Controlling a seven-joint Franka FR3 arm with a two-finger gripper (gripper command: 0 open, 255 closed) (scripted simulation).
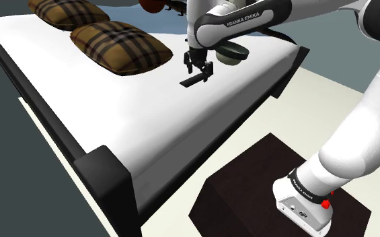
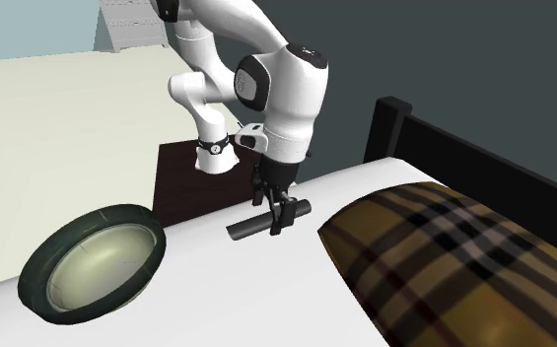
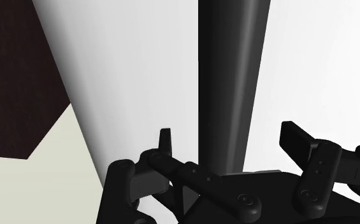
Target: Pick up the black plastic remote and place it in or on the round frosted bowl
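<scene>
Open gripper [image 3: 230, 139] straddling the remote [image 3: 229, 76]
The fingers [image 3: 296, 135] are standing apart, touching nothing; the remote is lying on the bed [image 1: 148, 114] near the bowl [image 2: 34, 271]. Likely light, stiff, slippery: grip across its narrow middle.

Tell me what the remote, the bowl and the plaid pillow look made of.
The remote: plain black, matte, faint sheen along its length; probably plastic. The bowl: dark dull rim, pale cloudy inside with soft highlights; maybe frosted glass or glazed ceramic. The pillow: brown plaid fabric, puffed and soft-looking.
</scene>
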